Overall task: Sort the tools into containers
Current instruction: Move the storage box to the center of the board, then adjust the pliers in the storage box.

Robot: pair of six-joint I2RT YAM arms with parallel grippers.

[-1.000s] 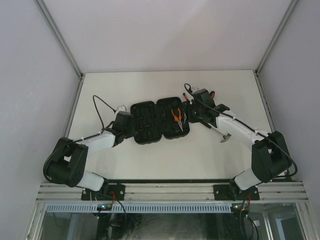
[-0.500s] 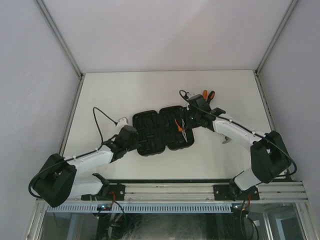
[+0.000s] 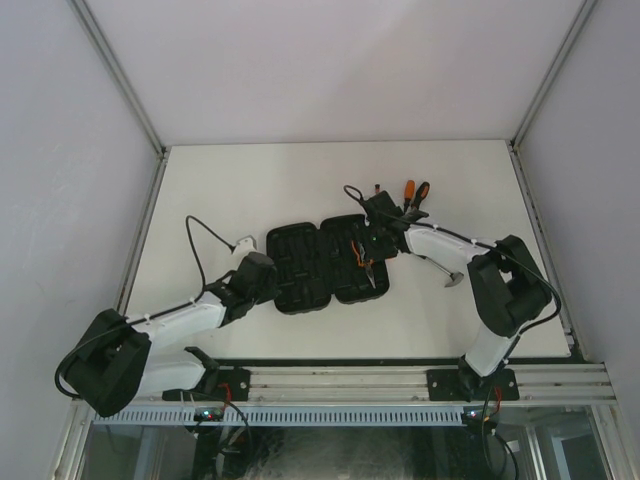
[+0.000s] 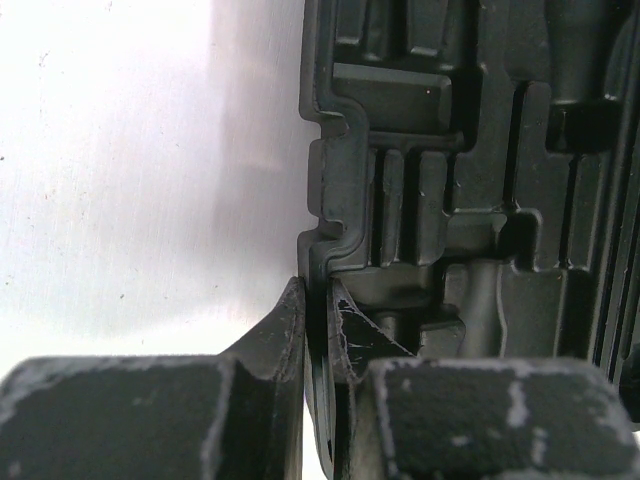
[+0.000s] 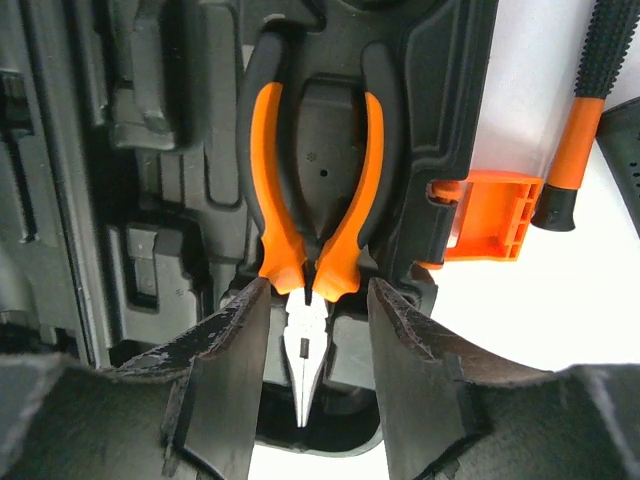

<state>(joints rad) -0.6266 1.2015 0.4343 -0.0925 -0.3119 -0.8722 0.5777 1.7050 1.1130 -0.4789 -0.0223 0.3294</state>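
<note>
Two hands are engaged at the open tool case [image 3: 310, 265], which lies mid-tabletop [image 3: 250, 180]. Its left edge is pinched by the left hand [image 4: 318, 330], fingers almost closed. The pliers [image 5: 305, 290] are seated in a moulded slot and are straddled by the right hand [image 5: 318, 292], jaws parted, no grip seen.

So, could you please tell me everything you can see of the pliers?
The pliers are long-nosed, with a grey metal nose and orange handles sleeved in black. They lie flat, nose closed, in a moulded slot of the open black tool case, near its orange latch. The right tool straddles their pivot, open; whether it touches them is unclear.
</note>
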